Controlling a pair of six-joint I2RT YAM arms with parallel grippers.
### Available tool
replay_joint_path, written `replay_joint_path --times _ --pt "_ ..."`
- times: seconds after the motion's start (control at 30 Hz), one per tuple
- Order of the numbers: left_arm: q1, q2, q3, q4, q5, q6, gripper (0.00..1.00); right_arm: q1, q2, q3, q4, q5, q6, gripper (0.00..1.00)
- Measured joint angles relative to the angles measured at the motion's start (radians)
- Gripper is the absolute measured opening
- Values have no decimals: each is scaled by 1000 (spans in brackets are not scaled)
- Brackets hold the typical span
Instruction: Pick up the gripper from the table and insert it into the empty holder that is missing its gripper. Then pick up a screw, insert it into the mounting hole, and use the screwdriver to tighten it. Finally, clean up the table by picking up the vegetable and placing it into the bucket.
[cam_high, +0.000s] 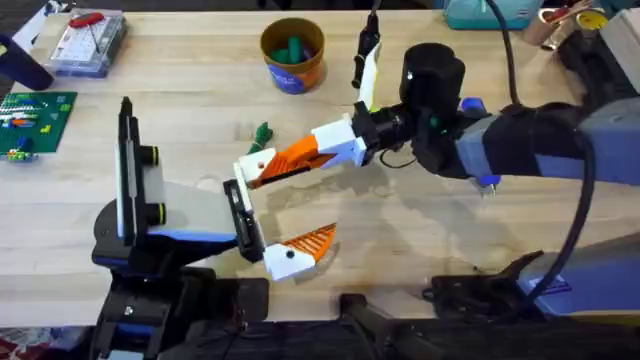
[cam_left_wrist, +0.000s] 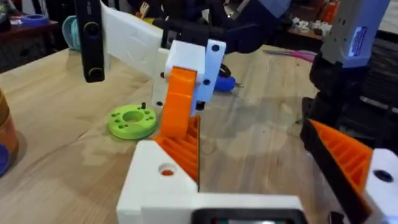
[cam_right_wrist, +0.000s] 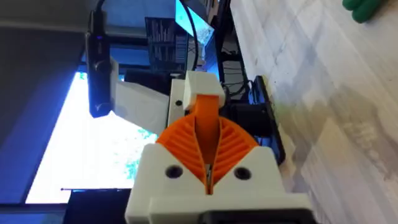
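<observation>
Overhead, the right hand (cam_high: 262, 168) is clamped on the gripper (cam_high: 290, 155), pressing it against the holder (cam_high: 238, 205), so seating looks underway, with screw, tightening and the vegetable (cam_high: 262, 133) beside the bucket (cam_high: 293, 55) left; the left hand (cam_left_wrist: 249, 180) is at the right hand's fingers.

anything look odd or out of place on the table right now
One thing: a green vegetable lies loose on the bare wood beside the holder, outside the bucket, which already holds something green. Nothing looks spilled or broken.
</observation>
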Motion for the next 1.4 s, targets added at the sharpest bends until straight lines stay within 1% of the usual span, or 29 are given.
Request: replay_joint_path --times 0.2,0.73,0.9,1.03,1.13,1.4 --pt "0 0 0 -1 6 0 991 -3 0 4 -15 -8 -26 10" --pt "0 0 0 -1 4 0 991 5 0 5 -6 13 -12 10" --pt "7 0 1 12 -12 12 991 14 1 -4 83 50 15 9" --pt "6 0 2 7 -14 18 991 20 3 -47 177 88 50 9" --pt "6 0 1 0 -10 11 991 25 3 -68 197 111 65 9" --pt "7 0 1 1 -20 3 991 34 3 -69 204 135 77 9"
